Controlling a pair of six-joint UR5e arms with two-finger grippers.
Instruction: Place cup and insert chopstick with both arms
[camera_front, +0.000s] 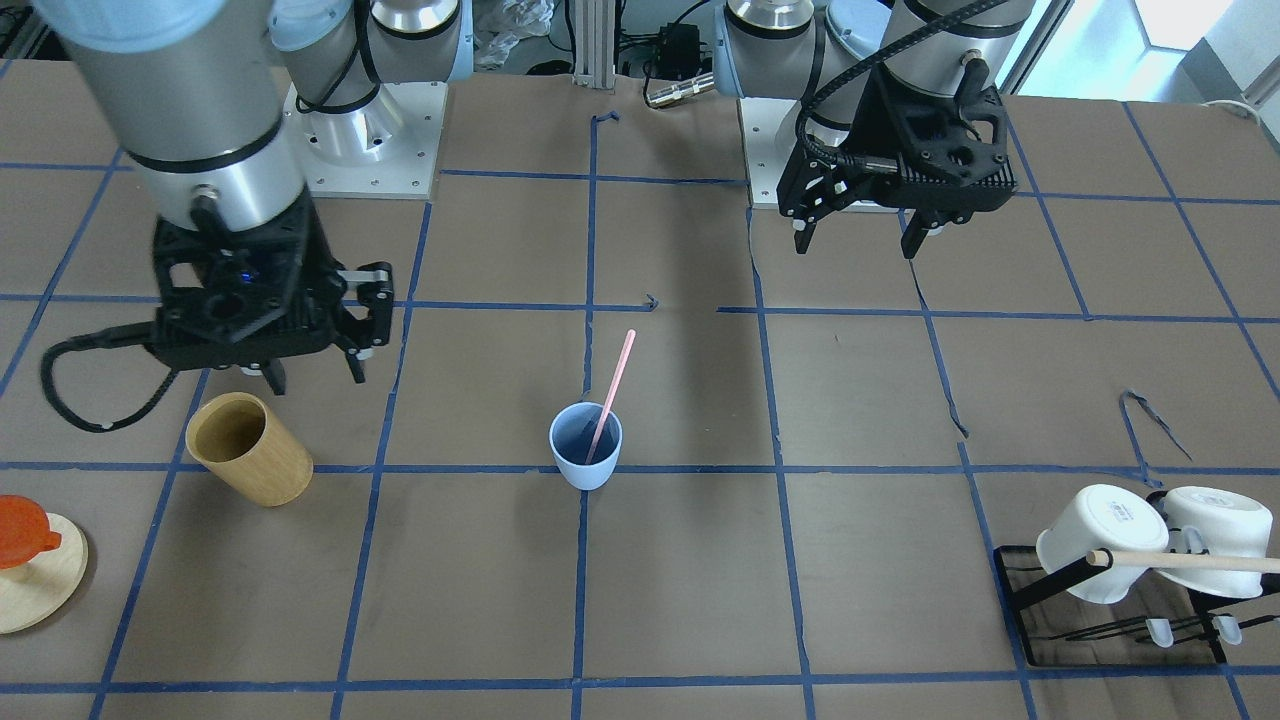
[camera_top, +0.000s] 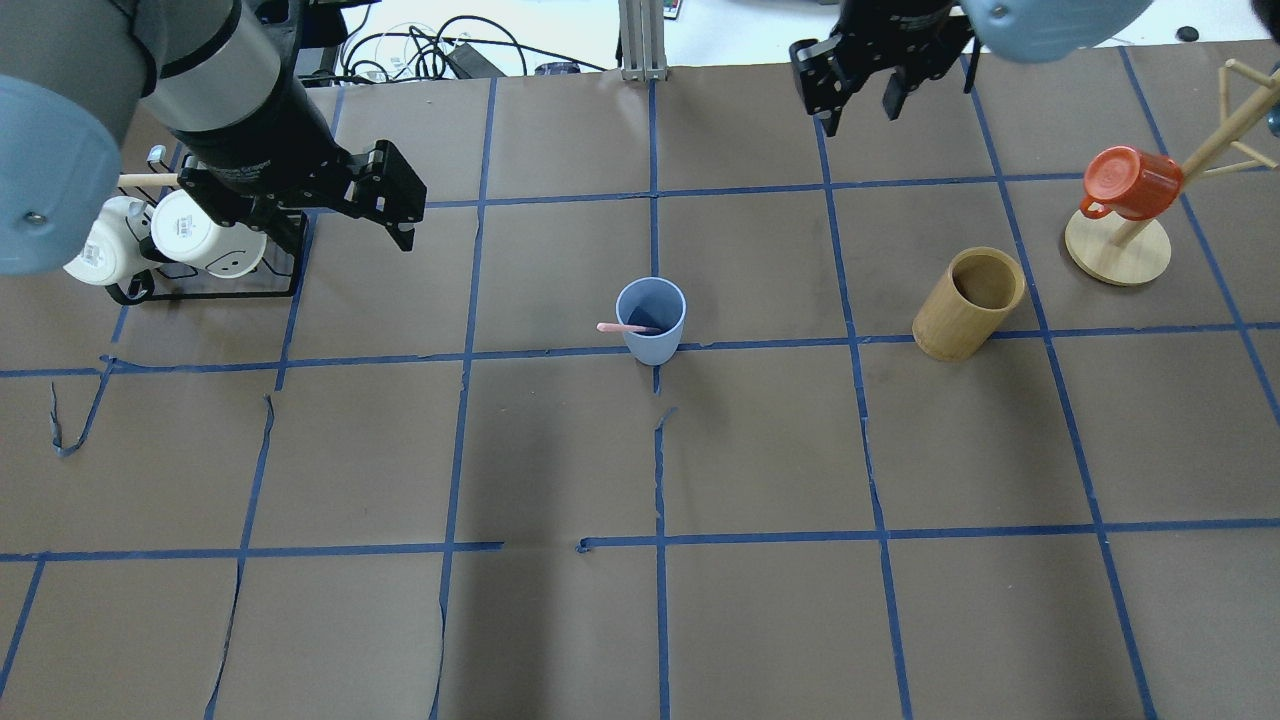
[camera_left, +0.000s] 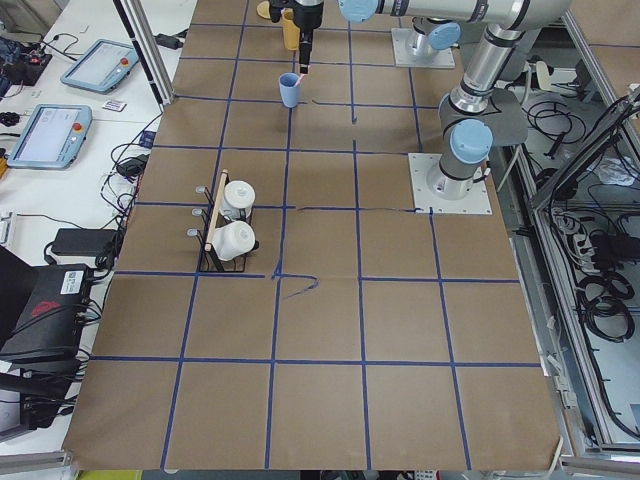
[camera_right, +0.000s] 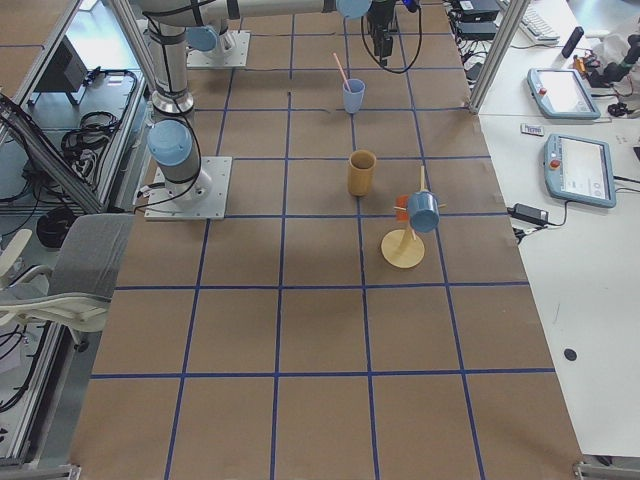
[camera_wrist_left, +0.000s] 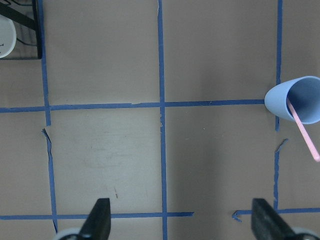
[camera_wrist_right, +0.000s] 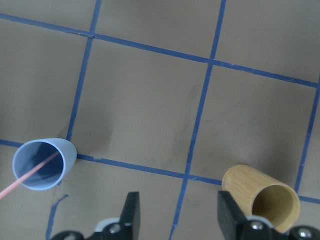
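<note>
The light-blue cup (camera_front: 586, 450) stands upright near the table's middle, on a blue tape crossing. The pale-pink chopstick (camera_front: 615, 385) stands in it and leans over the rim. Both also show in the overhead view: cup (camera_top: 652, 325), chopstick (camera_top: 625, 328). My left gripper (camera_front: 856, 248) is open and empty, raised near its base, well away from the cup. Its wrist view shows the cup (camera_wrist_left: 295, 100) at the right edge. My right gripper (camera_front: 316, 380) is open and empty, above the tan wooden cup (camera_front: 250, 450). Its wrist view shows the blue cup (camera_wrist_right: 44, 165) at lower left.
A tan wooden cup (camera_top: 968, 305) stands to the right of the blue cup. A black rack with two white mugs (camera_top: 170, 240) and a wooden rod is at the far left. A wooden mug tree with an orange mug (camera_top: 1125, 190) is at the far right.
</note>
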